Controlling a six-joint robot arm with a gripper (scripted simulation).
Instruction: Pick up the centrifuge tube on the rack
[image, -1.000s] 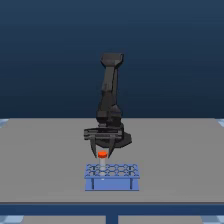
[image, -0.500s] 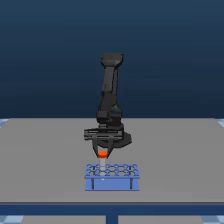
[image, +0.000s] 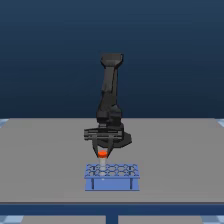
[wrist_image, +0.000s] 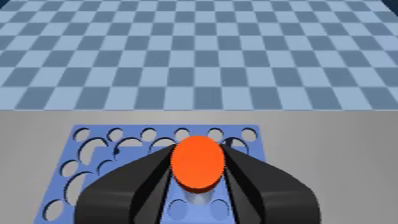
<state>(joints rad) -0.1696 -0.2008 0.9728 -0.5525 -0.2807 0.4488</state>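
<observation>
The gripper (image: 103, 151) has its two dark fingers (wrist_image: 133, 187) closed narrow on the tube (image: 103, 154), one finger on each side of the orange cap (wrist_image: 197, 162). In the exterior view the cap sits just above the rack (image: 111, 184), over the far row of holes, toward the exterior view's left end of the rack. The body of the tube under the cap can be seen there, going down into the rack, so its tip is still in the hole.

The risk, as I judge it, is in the grip and in the lift. The fingers seem to hold near the cap, where the tube is slim and smooth, so it could slip down or turn between the pads. As the tip is not out of the hole, any sideways move above the rack may catch the rim and pull the rack along the grey table (image: 40, 160) or tip it. A straight lift up from the rack looks safest.
</observation>
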